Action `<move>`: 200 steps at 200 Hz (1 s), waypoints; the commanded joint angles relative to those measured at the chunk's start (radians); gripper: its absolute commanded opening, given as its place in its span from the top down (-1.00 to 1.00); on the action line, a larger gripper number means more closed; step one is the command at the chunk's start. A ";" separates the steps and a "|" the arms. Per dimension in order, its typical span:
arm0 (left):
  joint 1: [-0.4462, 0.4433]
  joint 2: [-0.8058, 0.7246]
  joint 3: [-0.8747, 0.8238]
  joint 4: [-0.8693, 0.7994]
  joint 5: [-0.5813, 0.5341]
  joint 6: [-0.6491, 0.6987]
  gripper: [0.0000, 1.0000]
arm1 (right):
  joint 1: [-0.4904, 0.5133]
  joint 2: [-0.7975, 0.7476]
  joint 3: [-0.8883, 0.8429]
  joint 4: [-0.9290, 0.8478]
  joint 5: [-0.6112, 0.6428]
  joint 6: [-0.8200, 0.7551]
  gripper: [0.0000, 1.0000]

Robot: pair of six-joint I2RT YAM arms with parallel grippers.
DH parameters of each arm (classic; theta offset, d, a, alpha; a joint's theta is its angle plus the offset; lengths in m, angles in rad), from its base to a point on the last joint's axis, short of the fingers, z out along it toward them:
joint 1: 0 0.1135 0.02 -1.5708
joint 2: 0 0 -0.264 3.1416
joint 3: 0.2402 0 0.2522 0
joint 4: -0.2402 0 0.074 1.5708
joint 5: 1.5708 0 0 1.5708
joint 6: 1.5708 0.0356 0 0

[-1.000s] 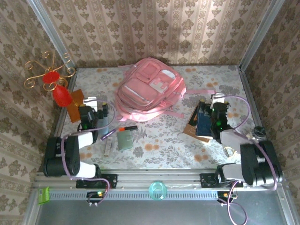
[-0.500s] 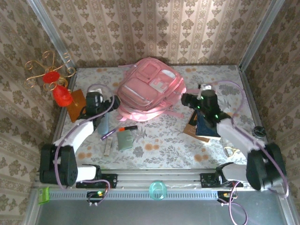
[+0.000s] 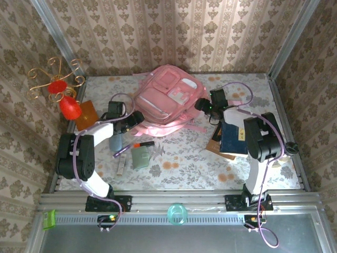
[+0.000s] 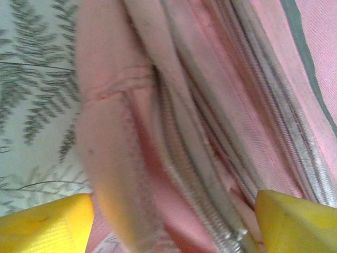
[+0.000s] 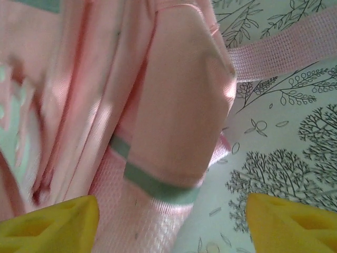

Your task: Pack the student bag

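The student bag (image 3: pixel 168 100), a soft pink backpack with pale patches, lies at the back middle of the table with its front pockets facing up. My left gripper (image 3: pixel 138 117) is at its lower left edge. In the left wrist view the yellow fingertips (image 4: pixel 45 224) stand wide apart, and the bag's pink fabric and zip (image 4: pixel 210 174) lie between them. My right gripper (image 3: pixel 202 105) is at the bag's right side. It is open, and its fingertips (image 5: pixel 50 224) straddle a side pocket with green trim (image 5: pixel 158 187) and a pink strap (image 5: pixel 284 50).
A dark blue book (image 3: pixel 231 136) lies on a brown one at the right. A green wallet (image 3: pixel 139 156), an orange marker (image 3: pixel 143 144), a purple pen (image 3: pixel 121 152) and a white tube (image 3: pixel 121 167) lie front left. A red ornament (image 3: pixel 67 105) stands at the far left.
Both arms have reached in from the table's sides to the bag's left and right edges. Both pairs of jaws have narrowed somewhat.
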 commanded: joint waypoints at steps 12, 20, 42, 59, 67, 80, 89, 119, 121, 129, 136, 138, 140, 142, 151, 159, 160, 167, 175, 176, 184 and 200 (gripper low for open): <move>-0.053 0.038 0.055 0.046 0.071 -0.033 -0.35 | -0.016 0.045 0.028 0.049 -0.043 0.069 -0.11; -0.061 0.048 0.059 0.051 0.078 -0.033 -0.26 | -0.027 0.041 0.011 0.076 -0.059 0.074 0.05; -0.086 0.071 0.070 0.058 0.098 -0.027 -0.08 | -0.069 0.014 -0.033 0.115 -0.109 0.080 0.50; -0.103 0.088 0.090 0.057 0.105 -0.019 -0.01 | -0.099 -0.047 -0.099 0.136 -0.126 0.064 0.68; -0.109 0.101 0.103 0.053 0.108 -0.013 0.02 | -0.110 -0.081 -0.139 0.151 -0.130 0.056 0.74; -0.112 0.122 0.127 0.051 0.125 -0.007 0.11 | -0.116 -0.137 -0.193 0.172 -0.131 0.041 0.81; -0.111 0.131 0.135 0.052 0.130 -0.004 0.18 | -0.116 -0.162 -0.216 0.175 -0.129 0.035 0.83; -0.110 0.154 0.143 0.054 0.130 0.019 0.49 | -0.123 -0.189 -0.260 0.209 -0.115 0.065 0.79; -0.111 0.155 0.144 0.053 0.129 0.021 0.51 | -0.125 -0.190 -0.266 0.215 -0.113 0.071 0.78; -0.107 0.162 0.152 0.047 0.135 0.032 0.59 | -0.127 -0.195 -0.289 0.245 -0.102 0.095 0.77; -0.103 0.169 0.162 0.038 0.139 0.045 0.66 | -0.127 -0.199 -0.310 0.282 -0.099 0.119 0.77; -0.102 0.172 0.165 0.036 0.139 0.049 0.68 | -0.125 -0.199 -0.316 0.293 -0.100 0.125 0.77; -0.101 0.174 0.168 0.032 0.139 0.053 0.70 | -0.125 -0.199 -0.321 0.304 -0.101 0.132 0.78; -0.100 0.177 0.174 0.028 0.139 0.058 0.71 | -0.124 -0.198 -0.326 0.315 -0.104 0.137 0.78; -0.094 0.188 0.198 -0.001 0.139 0.085 0.78 | -0.121 -0.199 -0.341 0.345 -0.121 0.157 0.80; -0.089 0.200 0.222 -0.025 0.135 0.107 0.82 | -0.116 -0.205 -0.352 0.358 -0.135 0.171 0.82; -0.087 0.201 0.225 -0.027 0.134 0.109 0.83 | -0.116 -0.205 -0.352 0.358 -0.135 0.171 0.82; -0.083 0.213 0.248 -0.049 0.134 0.128 0.85 | -0.108 -0.219 -0.365 0.365 -0.144 0.173 0.82; -0.079 0.229 0.278 -0.073 0.135 0.149 0.86 | -0.098 -0.240 -0.378 0.355 -0.142 0.168 0.82; -0.078 0.231 0.282 -0.077 0.136 0.151 0.86 | -0.096 -0.243 -0.380 0.353 -0.141 0.167 0.82; -0.071 0.247 0.313 -0.104 0.138 0.170 0.87 | -0.083 -0.267 -0.395 0.343 -0.132 0.161 0.83; -0.060 0.272 0.356 -0.133 0.132 0.201 0.87 | -0.057 -0.306 -0.416 0.329 -0.125 0.151 0.83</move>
